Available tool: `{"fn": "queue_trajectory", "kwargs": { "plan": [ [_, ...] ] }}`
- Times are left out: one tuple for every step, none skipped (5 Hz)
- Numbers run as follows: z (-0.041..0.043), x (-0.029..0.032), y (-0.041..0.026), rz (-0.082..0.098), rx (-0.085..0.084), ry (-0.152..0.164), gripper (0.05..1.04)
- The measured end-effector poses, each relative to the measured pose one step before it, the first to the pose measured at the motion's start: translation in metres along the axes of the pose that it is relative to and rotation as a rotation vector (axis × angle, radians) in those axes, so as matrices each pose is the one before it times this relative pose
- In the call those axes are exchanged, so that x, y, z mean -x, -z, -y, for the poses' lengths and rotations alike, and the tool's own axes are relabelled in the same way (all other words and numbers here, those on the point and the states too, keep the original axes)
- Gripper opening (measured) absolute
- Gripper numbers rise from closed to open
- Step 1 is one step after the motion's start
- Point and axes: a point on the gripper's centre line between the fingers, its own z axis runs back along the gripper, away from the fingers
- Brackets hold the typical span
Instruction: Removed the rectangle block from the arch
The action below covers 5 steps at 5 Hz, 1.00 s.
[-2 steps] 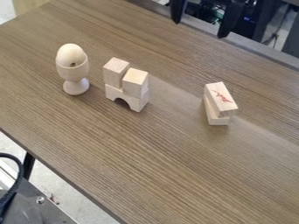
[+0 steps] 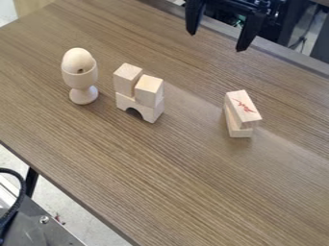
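The black gripper [image 2: 214, 41] hangs at the top edge, right of centre, its two fingers wide apart with nothing between them. Below and to its left, a wooden arch block [image 2: 152, 113] stands on the table with its opening downward. Two upright blocks rest on top of the arch: a left block [image 2: 128, 79] and a right block [image 2: 149, 90]. Farther right, under the gripper's side of the table, a rectangular block with a red mark [image 2: 243, 108] lies on another wooden block [image 2: 239, 132].
A wooden egg [image 2: 78, 60] sits in an egg-shaped cup [image 2: 83, 94] left of the arch. The brown table [image 2: 173, 178] has its far edge beneath the gripper. Metal equipment and a black cable are at the lower left.
The gripper has come lower into the view from the top edge, its fingers still apart. The blocks and the egg cup have not moved.
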Motion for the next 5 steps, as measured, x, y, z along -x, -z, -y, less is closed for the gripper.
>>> {"fn": "queue_trajectory", "kwargs": {
  "plan": [
    [0.00082, 0.00042, 0.00000, -0.0027, 0.0052, -0.0034, 0.999],
    [-0.01782, -0.00496, 0.01206, -0.0730, 0.0575, -0.2213, 0.999],
    [-0.03207, -0.02209, 0.01648, -0.0222, 0.0299, -0.2653, 0.999],
    [-0.01645, -0.01086, 0.01031, -0.0096, 0.0325, -0.2550, 0.999],
    [-0.00847, -0.00041, 0.00112, 0.0269, 0.0232, -0.2620, 0.999]
  ]
}}
